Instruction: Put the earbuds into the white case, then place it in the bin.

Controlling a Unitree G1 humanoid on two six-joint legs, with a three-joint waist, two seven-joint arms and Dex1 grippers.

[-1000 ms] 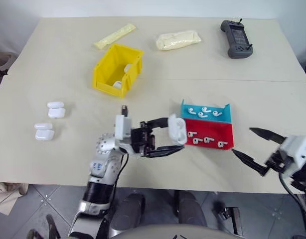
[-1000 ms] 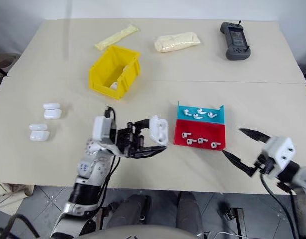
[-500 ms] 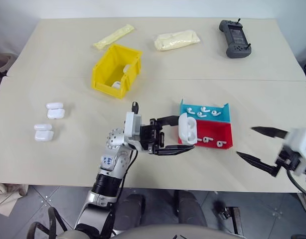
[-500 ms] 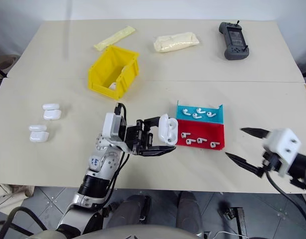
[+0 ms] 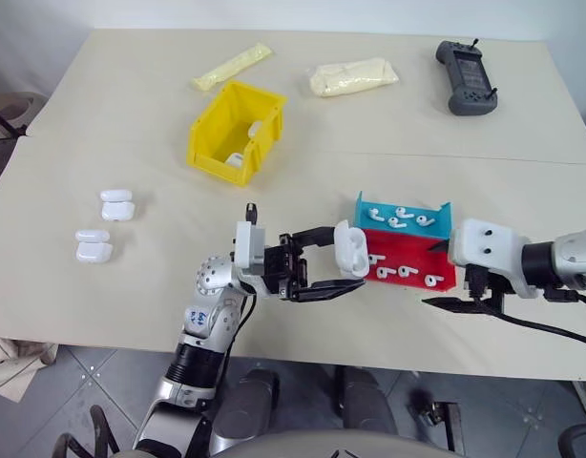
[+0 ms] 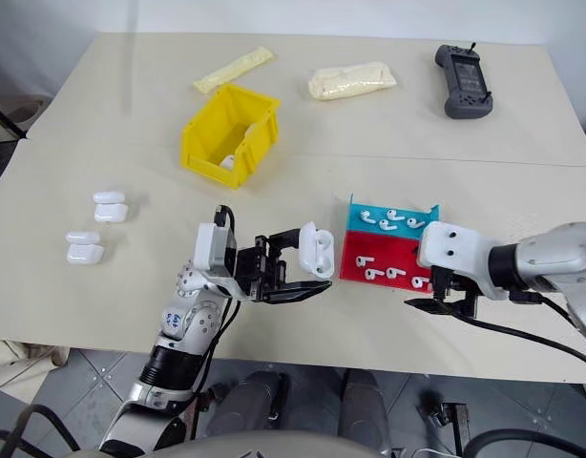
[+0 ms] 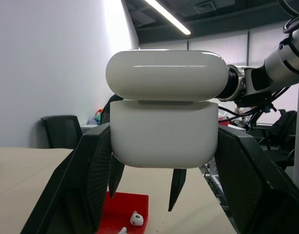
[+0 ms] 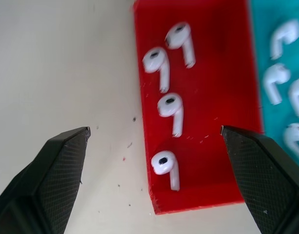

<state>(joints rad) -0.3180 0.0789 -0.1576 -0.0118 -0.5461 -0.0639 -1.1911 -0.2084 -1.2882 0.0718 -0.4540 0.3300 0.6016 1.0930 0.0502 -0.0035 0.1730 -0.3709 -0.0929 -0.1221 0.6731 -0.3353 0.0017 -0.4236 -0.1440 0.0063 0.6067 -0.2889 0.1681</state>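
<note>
- A wide beige bench (image 5: pixel 102 114) is carrying everything, standing in front of a pale wall.
- At the far left, two small glossy white cases (image 5: pixel 102 227) are lying with their lids open on the bench, well apart from the rest.
- Further back, a bright yellow plastic bin (image 5: pixel 233 133) with a cut-down front is sitting with white items inside; a long pale yellow packet (image 5: pixel 231 67) is lying beyond it.
- The left pincer (image 5: pixel 339 268) is clamping tight on a glossy white rounded hinged case (image 5: pixel 350 250), holding it above the bench with its lid standing wide open, just beside the trays.
- A plump pale yellow pouch (image 5: pixel 353 76) is resting at the back centre.
- A shallow red plastic tray (image 5: pixel 408 270) is holding four tiny white earbuds (image 8: pixel 168 105) with short stems; a shallow blue tray (image 5: pixel 404 216), touching it on the far side, is holding more.
- The right pincer (image 8: pixel 154 134) is hovering over the near edge of the red tray, its two black fingers (image 8: pixel 64 163) spread wide and gripping nothing.
- A dark grey handheld controller (image 5: pixel 466 76) is lying at the far right back corner.
</note>
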